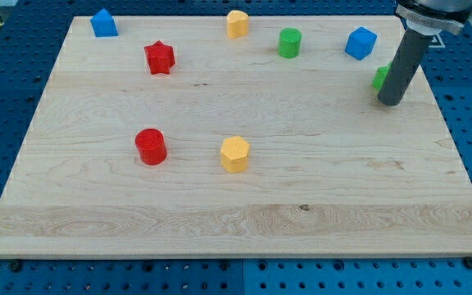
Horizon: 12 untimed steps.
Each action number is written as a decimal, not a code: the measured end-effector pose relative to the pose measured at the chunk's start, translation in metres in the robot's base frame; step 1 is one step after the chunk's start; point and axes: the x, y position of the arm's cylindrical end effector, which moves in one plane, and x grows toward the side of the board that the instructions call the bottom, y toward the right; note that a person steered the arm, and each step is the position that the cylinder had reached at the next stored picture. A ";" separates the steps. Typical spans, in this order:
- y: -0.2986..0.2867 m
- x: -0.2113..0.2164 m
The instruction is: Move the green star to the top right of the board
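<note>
Resting on the wooden board (318,176), my tip (389,102) has no jaws to judge; the green star (379,78) is touched just behind it, mostly hidden.

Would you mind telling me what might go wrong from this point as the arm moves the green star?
The green star is mostly hidden behind my rod, with my tip just below it, so a glancing push could let it slip sideways. It sits close to the board's right edge and might slide off. The blue cube up-left could be knocked.

Green star (379,78) just L of my tip (389,103), blue cube (360,43) above both
</note>
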 end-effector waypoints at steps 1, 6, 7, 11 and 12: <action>0.002 -0.002; 0.012 -0.059; 0.012 -0.085; 0.017 -0.147; -0.009 -0.153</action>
